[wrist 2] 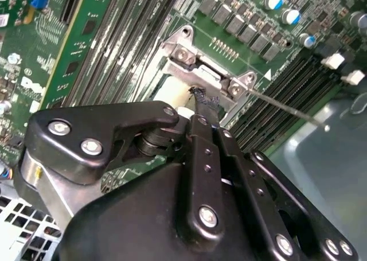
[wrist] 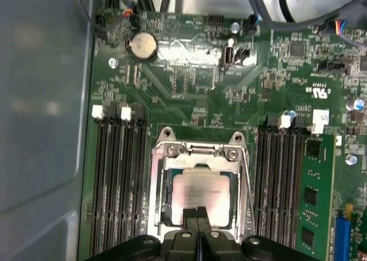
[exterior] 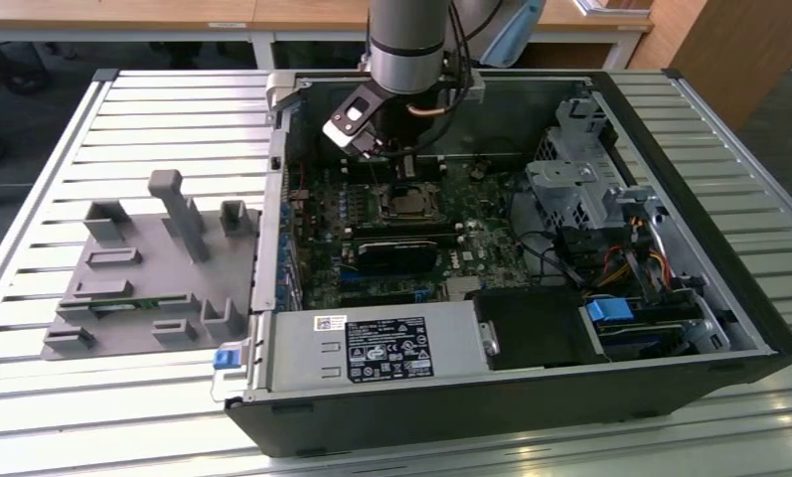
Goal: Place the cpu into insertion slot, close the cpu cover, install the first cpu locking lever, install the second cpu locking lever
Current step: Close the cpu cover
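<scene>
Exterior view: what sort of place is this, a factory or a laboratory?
Probably a robotics laboratory or workshop: an opened computer case lies on a slatted metal table, a grey moulded fixture sits beside it, and wooden desks stand behind.

Glare: slatted table bleached white at 7 o'clock, exterior view.
Shadow: computer case interior dim (darkest beneath the arm).

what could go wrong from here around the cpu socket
1. The shut gripper appears to have its tips over the edge of the cpu, inside the window of the cpu cover. A sideways slip could scrape the chip's metal top.
2. In the second wrist view a thin locking lever sticks out free past the cover. The fingers could snag or bend it.
</scene>
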`<state>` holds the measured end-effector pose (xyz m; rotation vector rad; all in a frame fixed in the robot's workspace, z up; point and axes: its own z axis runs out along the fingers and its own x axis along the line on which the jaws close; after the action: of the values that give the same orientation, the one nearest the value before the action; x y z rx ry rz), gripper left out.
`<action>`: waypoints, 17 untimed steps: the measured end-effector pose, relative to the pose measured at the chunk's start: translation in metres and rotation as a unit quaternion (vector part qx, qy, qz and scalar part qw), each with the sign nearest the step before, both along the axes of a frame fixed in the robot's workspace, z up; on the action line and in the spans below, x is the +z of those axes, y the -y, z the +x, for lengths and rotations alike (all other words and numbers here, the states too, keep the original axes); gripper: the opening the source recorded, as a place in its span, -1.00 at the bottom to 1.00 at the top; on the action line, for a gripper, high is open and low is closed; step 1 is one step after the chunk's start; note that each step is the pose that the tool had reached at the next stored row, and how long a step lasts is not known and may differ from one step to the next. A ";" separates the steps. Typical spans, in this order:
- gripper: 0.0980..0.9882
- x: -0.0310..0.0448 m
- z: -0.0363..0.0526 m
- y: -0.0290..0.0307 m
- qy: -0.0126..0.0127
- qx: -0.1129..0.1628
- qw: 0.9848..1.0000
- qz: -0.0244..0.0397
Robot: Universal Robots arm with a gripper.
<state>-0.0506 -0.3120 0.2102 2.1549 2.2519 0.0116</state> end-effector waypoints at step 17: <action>-0.98 -0.0103 -0.0017 -0.0015 0.000 0.000 1.000 0.000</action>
<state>-0.0523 -0.3106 0.1998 2.1550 2.2518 0.0108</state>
